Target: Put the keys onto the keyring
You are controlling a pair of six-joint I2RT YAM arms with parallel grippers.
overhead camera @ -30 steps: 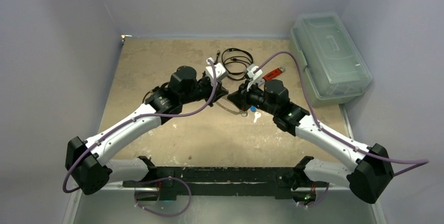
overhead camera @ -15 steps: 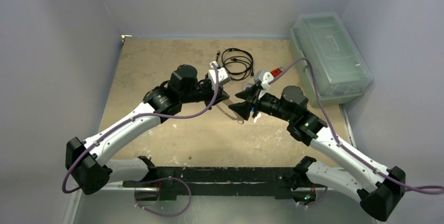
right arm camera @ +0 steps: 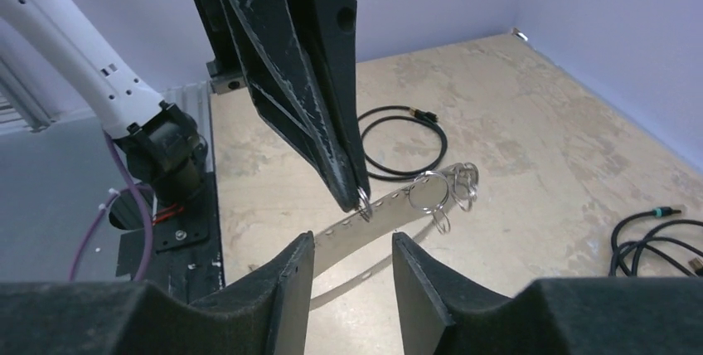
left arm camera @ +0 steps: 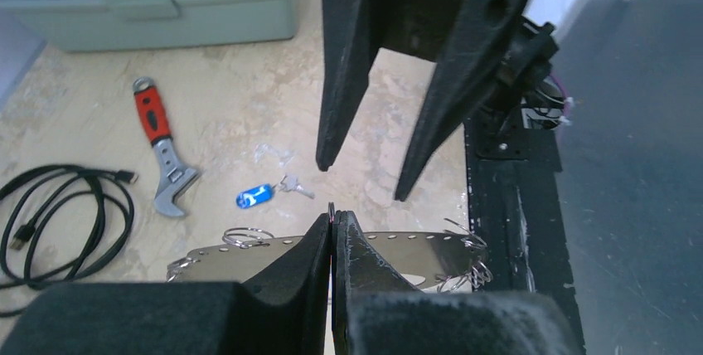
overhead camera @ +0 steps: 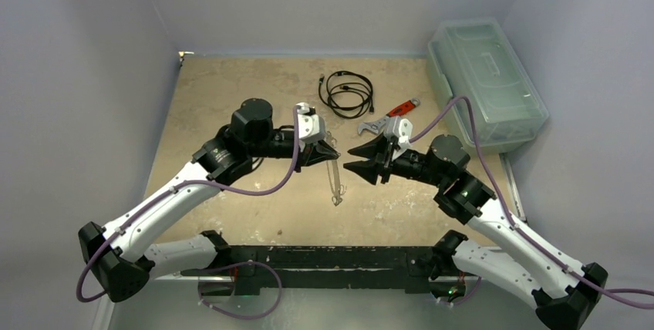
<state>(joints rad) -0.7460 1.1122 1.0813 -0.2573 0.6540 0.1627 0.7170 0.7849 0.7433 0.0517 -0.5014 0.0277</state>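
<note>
My left gripper [left arm camera: 332,221] is shut on a small split ring on the rim of the keyring [left arm camera: 249,257], a flat silvery strip with punched holes and wire loops. The keyring [overhead camera: 336,182] hangs from that grip, off the table, its second, thin curved band showing below it in the right wrist view. My right gripper [right arm camera: 352,243] is open and holds nothing; it faces the keyring [right arm camera: 390,216] from a short gap. The keys lie together on the table beyond the ring: one blue-headed [left arm camera: 255,196], one plain silver [left arm camera: 293,187]. In the top view my right gripper [overhead camera: 348,158] hides them.
A red-handled wrench [overhead camera: 393,114] lies behind the right gripper, and a coiled black cable [overhead camera: 347,92] lies further back. A pale green lidded box [overhead camera: 486,83] stands at the back right. The black base rail [overhead camera: 324,257] runs along the near edge.
My right gripper has opened and risen. My left arm has moved up and nearer, still gripping the keyring, which now hangs between the two grippers.
</note>
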